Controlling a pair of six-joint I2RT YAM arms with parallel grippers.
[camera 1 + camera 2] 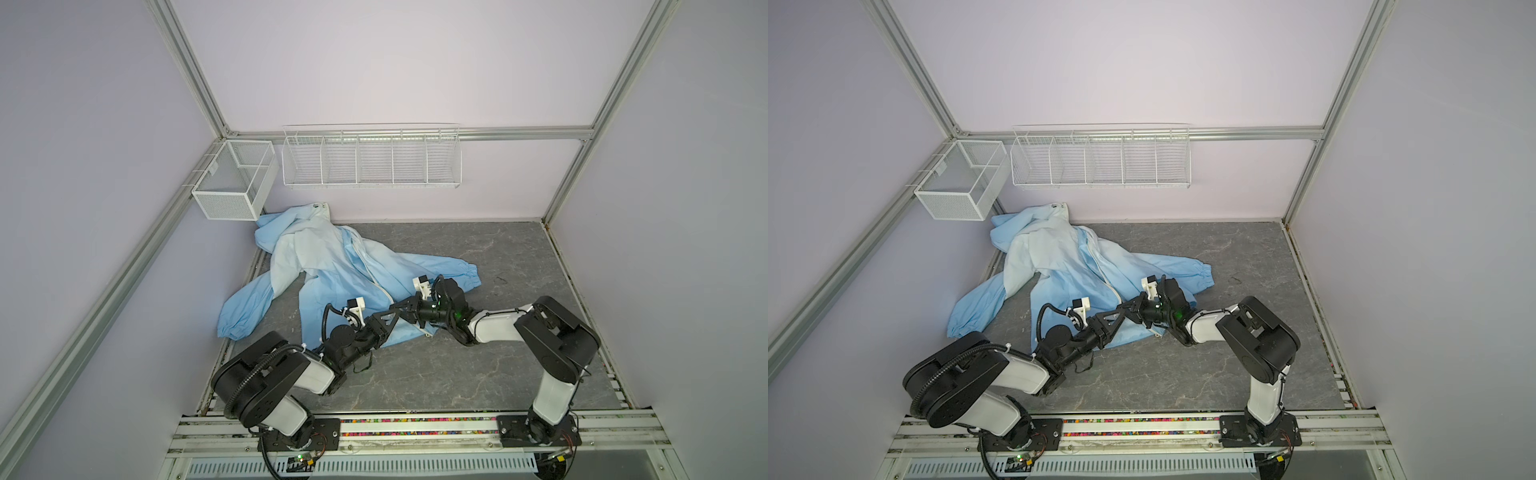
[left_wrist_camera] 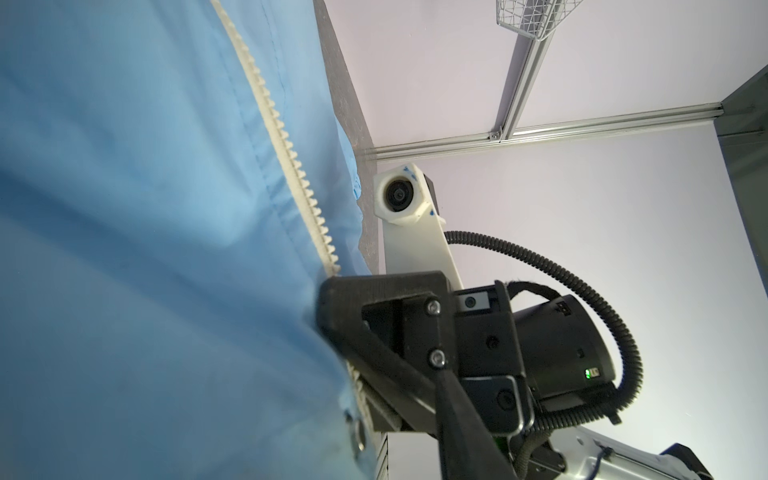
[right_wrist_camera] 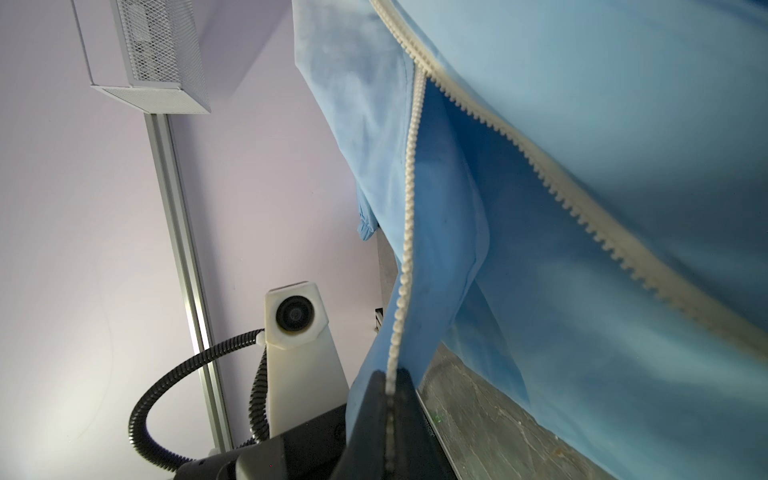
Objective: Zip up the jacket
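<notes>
Arm bases sit on the rail (image 1: 415,428) at the near edge of the bench (image 1: 478,374). The left arm (image 1: 266,374) and right arm (image 1: 557,332) both reach inward and meet over the lower front of the jacket (image 1: 332,266).

The right gripper (image 3: 388,395) is fully closed, pinching one cream row of the zipper (image 3: 409,199) near the hem. That edge is lifted off the bench with fabric hanging from it. The left wrist view shows the same pinch from the other side, with a finger (image 2: 332,303) pressed into the blue fabric where the tooth row runs into the jaws.

The left gripper (image 1: 392,316) has its tips just beside the right gripper's, at the zipper line. Can't tell how wide its jaws stand or whether it has any fabric: the tips are crowded together in both top views, and its own wrist view shows only a blurred dark finger.

The jacket is spread front-up on the far-left part of the bench. Its hood is bunched against the back wall near the far-left corner, below the mesh basket (image 1: 232,178). One sleeve runs along the left edge, and the other lies out toward the bench middle, its cuff just past the right arm's wrist. The hem faces the near edge.

In the right wrist view the two zipper rows run together higher up and split apart toward the hem, with darker blue fabric showing in the gap. Can't make out the slider.

The wire rack (image 1: 372,158) hangs on the back wall, apart from the jacket.
</notes>
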